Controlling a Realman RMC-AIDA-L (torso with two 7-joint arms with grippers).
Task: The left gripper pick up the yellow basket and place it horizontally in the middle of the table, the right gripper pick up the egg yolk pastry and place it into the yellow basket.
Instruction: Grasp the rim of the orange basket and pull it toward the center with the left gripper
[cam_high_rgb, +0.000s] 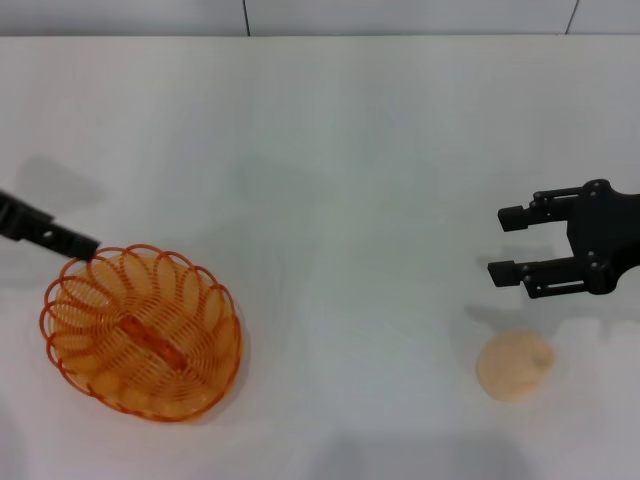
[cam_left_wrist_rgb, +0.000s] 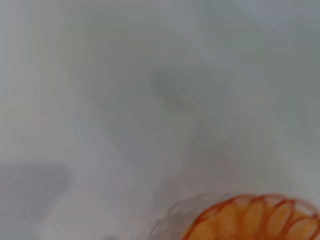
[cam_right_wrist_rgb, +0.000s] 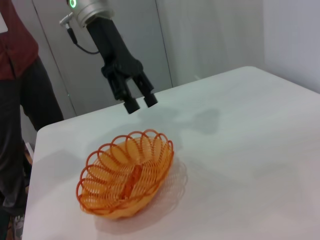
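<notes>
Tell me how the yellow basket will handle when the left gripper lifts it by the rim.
The yellow basket is open wire loops, so it is probably light and fairly stiff. If gripped at one edge by the left gripper, which hangs above its far rim, it may tilt. Its rounded body on the smooth table suggests it could rock or slide if nudged.

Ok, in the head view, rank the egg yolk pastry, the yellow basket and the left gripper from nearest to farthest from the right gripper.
From the right gripper, open at the table's right:
1. egg yolk pastry, just below it, on the right.
2. yellow basket, across the table on the left.
3. left gripper, at the basket's far-left rim, slightly farther.
</notes>
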